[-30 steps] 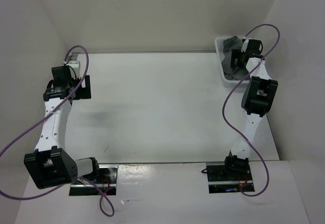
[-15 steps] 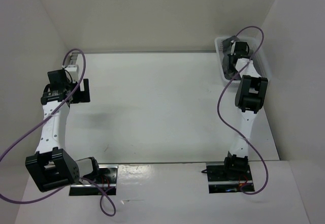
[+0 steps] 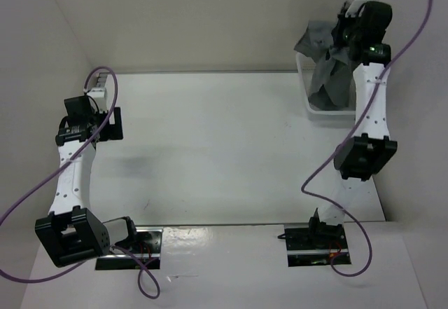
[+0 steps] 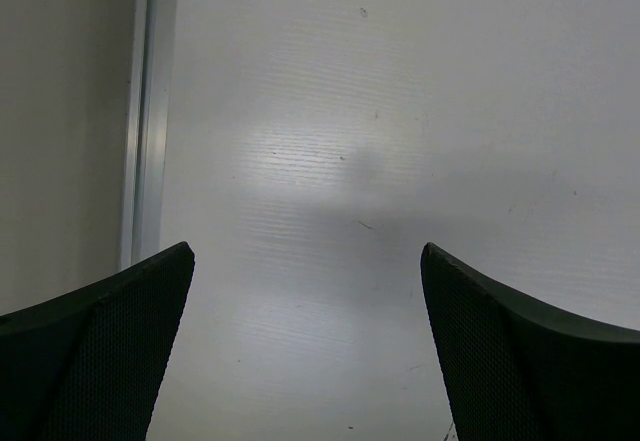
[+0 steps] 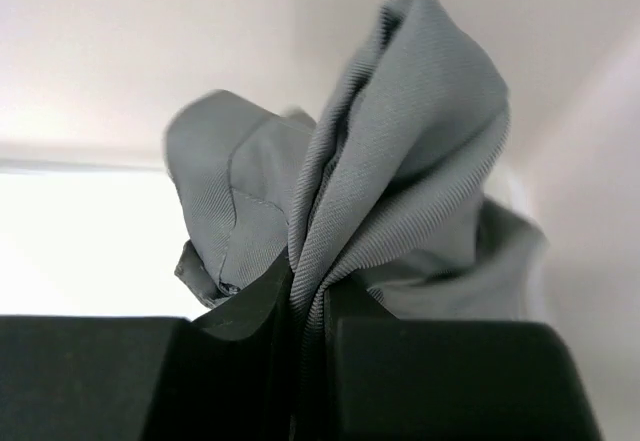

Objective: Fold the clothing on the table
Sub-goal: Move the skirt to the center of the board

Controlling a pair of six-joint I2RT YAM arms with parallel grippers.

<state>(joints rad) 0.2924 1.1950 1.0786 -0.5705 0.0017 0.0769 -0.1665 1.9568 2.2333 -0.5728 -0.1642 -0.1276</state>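
White booth walls behind, matte white table [image 3: 224, 148] below: seeing R arm reaching up high over the far-R corner. Clamping R gripper [image 5: 310, 296] tight on a fold of the grey pleated skirt [image 5: 400, 141] (wrist cam showing fabric pinched btwn the two black fingers and bunching up above them). Holding skirt up off the table, upper part lifted against the back wall, lower part trailing down into the white basket [image 3: 329, 116] sitting at the table's far-R corner. Not telling from top cam whether the hem is touching the basket floor. Hovering L gripper [image 4: 305, 261] over bare tabletop nr the L edge, jaws standing wide apart, gripping nothing. Showing thin metal rail [image 4: 145, 111] running along table's L side in L wrist cam. Trailing purple cables [image 3: 42, 183] off both arms.
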